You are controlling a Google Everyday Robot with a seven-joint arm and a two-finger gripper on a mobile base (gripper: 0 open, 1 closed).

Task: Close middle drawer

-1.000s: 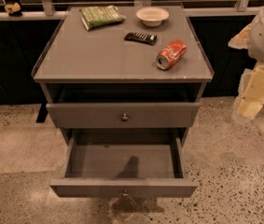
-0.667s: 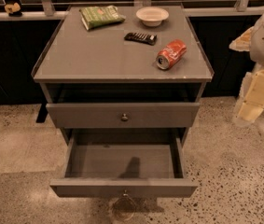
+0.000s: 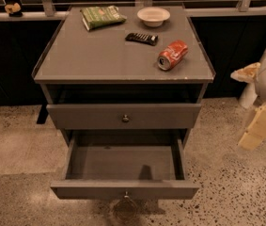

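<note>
Speckled floor point(image 3: 15, 145) beneath cabinet point(image 3: 104, 55), middle drawer point(image 3: 95, 190) out; end effector point(image 3: 259, 126) far right, state unclear.

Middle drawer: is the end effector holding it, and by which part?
Nothing is held; the end effector hangs right of the cabinet, apart from the middle drawer.

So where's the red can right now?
In the camera view, the red metal soda can lies on its side near the right front of the grey cabinet top, beside the black remote; the gripper hangs right of the cabinet.
</note>
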